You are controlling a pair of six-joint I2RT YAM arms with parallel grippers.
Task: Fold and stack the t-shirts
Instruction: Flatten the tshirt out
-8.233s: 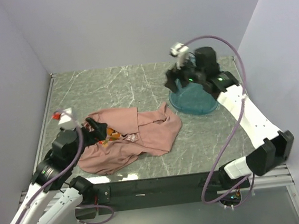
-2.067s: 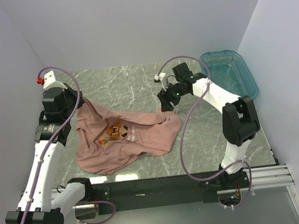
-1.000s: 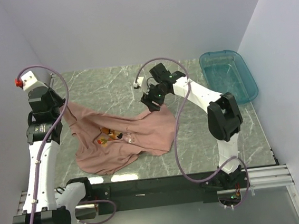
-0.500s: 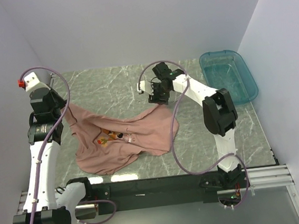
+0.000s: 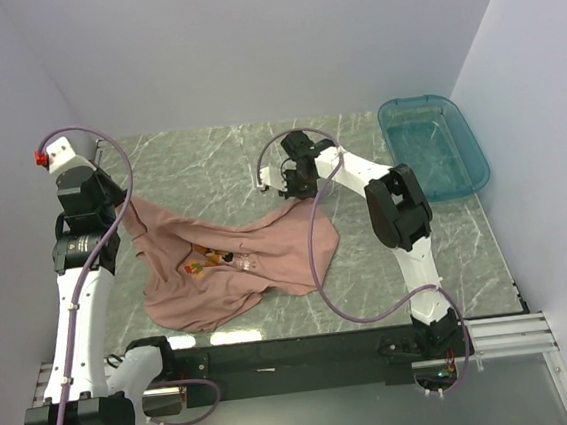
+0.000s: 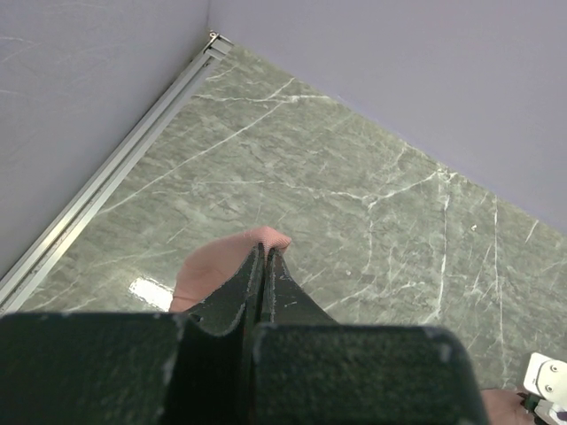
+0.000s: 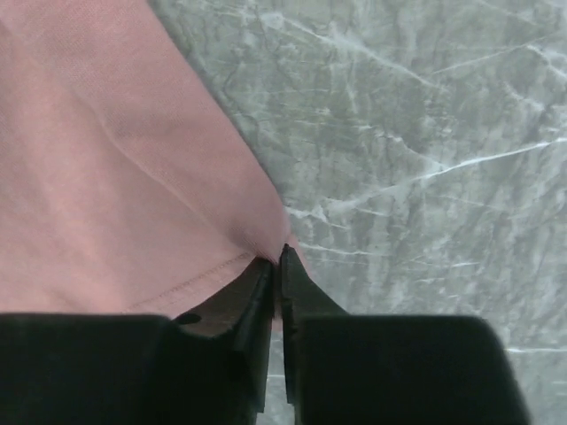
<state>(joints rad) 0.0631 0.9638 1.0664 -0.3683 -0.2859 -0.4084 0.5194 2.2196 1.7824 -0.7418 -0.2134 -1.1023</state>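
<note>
Pale lavender walls (image 5: 247,45) enclose a grey-green marbled table (image 5: 208,159) edged by a metal rail (image 6: 115,177).

The top external camera stands high above and behind the arms. It looks down and forward on the whole table (image 5: 208,159), up to the back wall, and it is the far view. The left wrist camera looks along the left gripper (image 6: 264,255), from some height, obliquely down toward the far left corner of the table. The right wrist camera looks almost straight down along the right gripper (image 7: 276,255), very near to the surface. All three views share the t-shirt (image 5: 239,267) and the table. Each wrist view shows only one edge of the cloth.
</note>
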